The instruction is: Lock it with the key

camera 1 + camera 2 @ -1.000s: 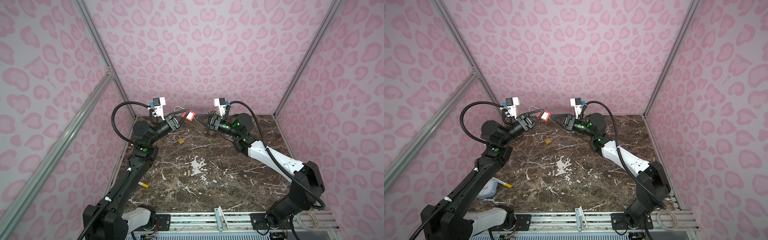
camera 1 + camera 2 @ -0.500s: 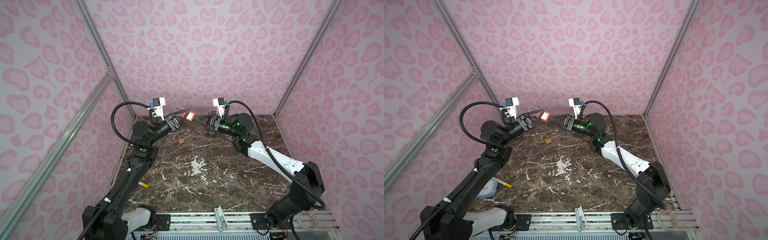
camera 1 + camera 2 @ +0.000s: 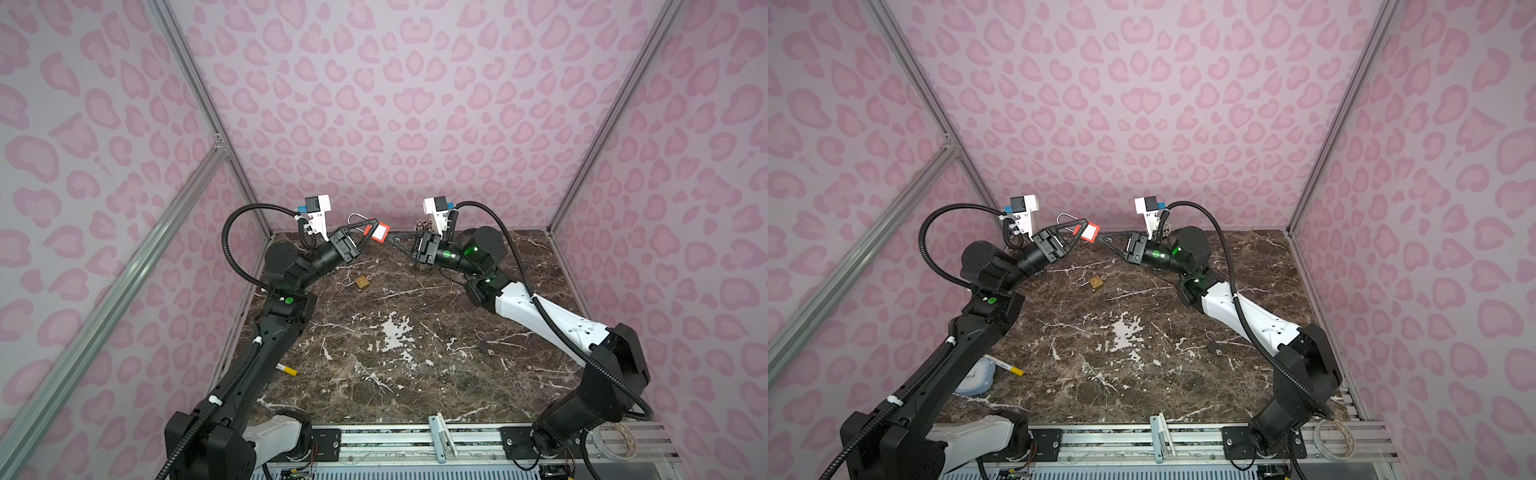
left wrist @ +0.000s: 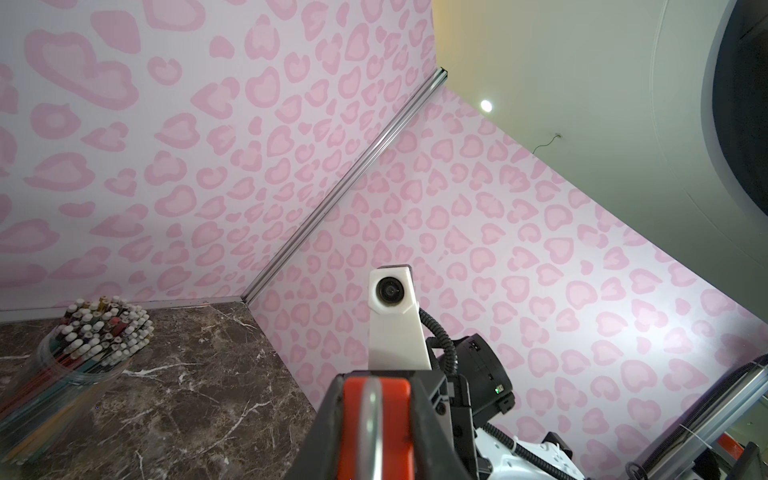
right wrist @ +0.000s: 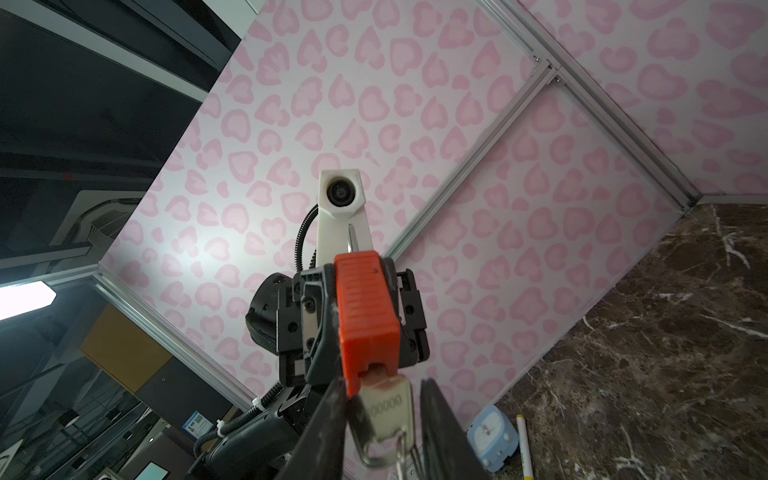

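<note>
A red padlock (image 3: 379,232) (image 3: 1090,232) with a silver shackle hangs in the air near the back wall. My left gripper (image 3: 368,228) (image 3: 1077,229) (image 4: 377,436) is shut on its body (image 4: 386,399). A silver key (image 5: 390,415) on a ring sticks out of the padlock's (image 5: 365,316) underside. My right gripper (image 3: 392,237) (image 3: 1104,239) (image 5: 384,388) faces the lock with the key head between its fingers. One finger lies against the key's edge and the other stands a little off it, so the jaws are open.
A brass padlock (image 3: 362,282) (image 3: 1096,282) lies on the marble below the grippers. A small dark padlock (image 3: 484,346) lies at mid right. A yellow-tipped marker (image 3: 286,369) and a blue clock (image 3: 978,376) sit at the left edge. A pen cup (image 4: 83,345) stands at the back.
My right gripper has edged a little toward the lock and its fingers stand closer round the key. The left gripper and the padlock have not moved.
</note>
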You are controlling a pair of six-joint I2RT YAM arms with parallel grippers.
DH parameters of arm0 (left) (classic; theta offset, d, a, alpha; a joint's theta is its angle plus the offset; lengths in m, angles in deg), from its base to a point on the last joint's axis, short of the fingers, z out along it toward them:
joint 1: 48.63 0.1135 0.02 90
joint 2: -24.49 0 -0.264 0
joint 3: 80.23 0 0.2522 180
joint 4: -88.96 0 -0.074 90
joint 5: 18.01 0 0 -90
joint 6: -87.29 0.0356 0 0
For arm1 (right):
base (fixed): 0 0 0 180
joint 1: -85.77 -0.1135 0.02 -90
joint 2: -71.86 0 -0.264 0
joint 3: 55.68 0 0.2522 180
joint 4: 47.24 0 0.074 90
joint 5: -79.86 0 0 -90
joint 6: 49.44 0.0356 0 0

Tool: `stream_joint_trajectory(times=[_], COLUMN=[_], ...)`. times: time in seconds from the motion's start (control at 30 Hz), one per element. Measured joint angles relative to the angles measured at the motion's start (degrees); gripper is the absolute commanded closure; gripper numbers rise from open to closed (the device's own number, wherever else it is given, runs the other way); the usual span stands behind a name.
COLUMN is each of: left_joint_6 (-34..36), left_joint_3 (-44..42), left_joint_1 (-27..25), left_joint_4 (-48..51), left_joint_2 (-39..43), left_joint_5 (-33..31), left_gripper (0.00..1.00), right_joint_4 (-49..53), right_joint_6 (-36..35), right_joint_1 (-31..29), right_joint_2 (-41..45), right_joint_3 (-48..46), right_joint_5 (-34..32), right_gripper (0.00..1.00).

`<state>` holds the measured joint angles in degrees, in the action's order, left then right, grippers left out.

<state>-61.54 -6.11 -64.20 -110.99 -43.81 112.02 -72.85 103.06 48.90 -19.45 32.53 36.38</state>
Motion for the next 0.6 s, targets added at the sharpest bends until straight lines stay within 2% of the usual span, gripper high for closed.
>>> stream_joint_trajectory(times=[0.13, 0.37, 0.6], left_joint_6=[0.0, 0.0, 0.0], left_joint_3=[0.0, -0.1, -0.4], left_joint_1=[0.0, 0.0, 0.0], left_joint_4=[0.2, 0.2, 0.2], left_joint_2=[0.0, 0.0, 0.2], left_joint_5=[0.0, 0.0, -0.1], left_gripper=[0.87, 0.87, 0.87], right_joint_4=[1.7, 3.9, 4.1], right_joint_6=[-1.4, -2.7, -3.4], right_joint_1=[-0.3, -0.3, -0.3], right_joint_2=[0.2, 0.2, 0.2], right_joint_3=[0.0, 0.0, 0.0], right_joint_5=[0.0, 0.0, 0.0], right_gripper=[0.66, 0.66, 0.75])
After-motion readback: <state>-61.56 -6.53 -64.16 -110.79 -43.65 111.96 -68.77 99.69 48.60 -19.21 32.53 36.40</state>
